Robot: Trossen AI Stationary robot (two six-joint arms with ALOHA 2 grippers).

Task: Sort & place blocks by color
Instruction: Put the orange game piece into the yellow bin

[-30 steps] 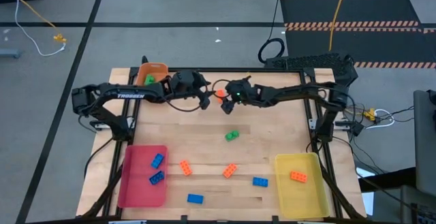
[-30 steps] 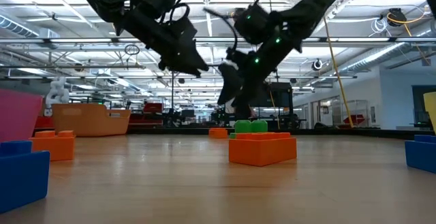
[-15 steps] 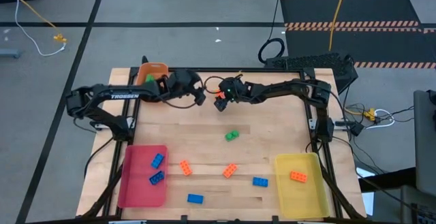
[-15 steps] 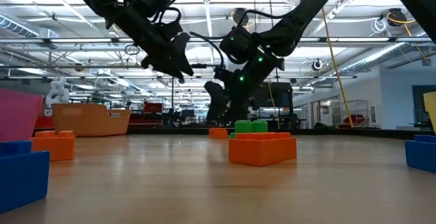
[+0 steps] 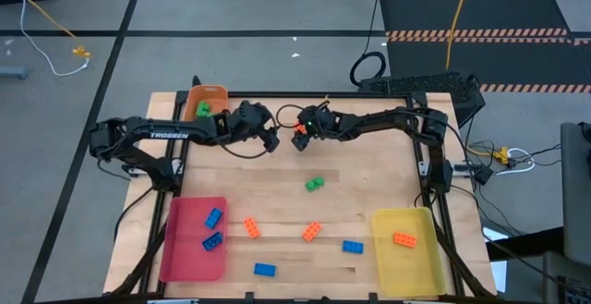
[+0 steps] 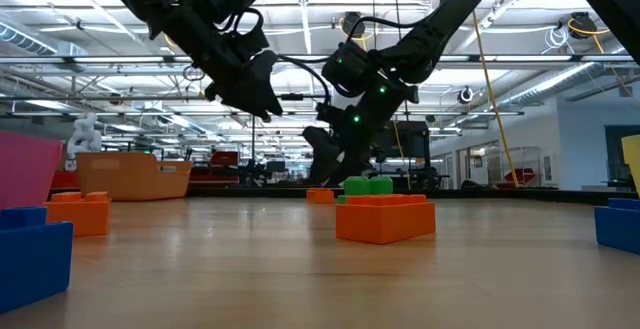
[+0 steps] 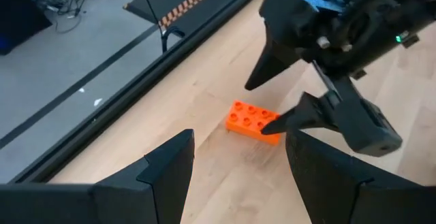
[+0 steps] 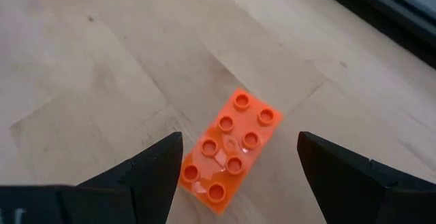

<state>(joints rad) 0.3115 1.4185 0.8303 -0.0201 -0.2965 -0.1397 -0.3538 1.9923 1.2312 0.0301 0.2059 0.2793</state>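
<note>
An orange brick (image 8: 228, 152) lies flat, studs up, on the wooden table near its far edge; it also shows in the left wrist view (image 7: 253, 120) and the high view (image 5: 299, 142). My right gripper (image 8: 238, 137) is open just over it, pointing down, one finger on each side, with gaps showing. My left gripper (image 5: 270, 139) is open and empty, just left of the brick, facing it (image 7: 238, 139). Other bricks lie farther forward: a green one (image 5: 314, 184), two orange (image 5: 251, 227) (image 5: 311, 232) and two blue (image 5: 352, 246) (image 5: 264, 269).
The pink tray (image 5: 185, 249) at the front left holds two blue bricks. The yellow tray (image 5: 416, 260) at the front right holds one orange brick (image 5: 404, 239). The orange tray (image 5: 214, 93) at the far left holds a green brick (image 5: 202, 108). The two grippers stand close together.
My right gripper has gone toward the table's left edge and down, over the orange brick. My left gripper has drawn back a little toward the left edge. The brick has stayed where it was.
</note>
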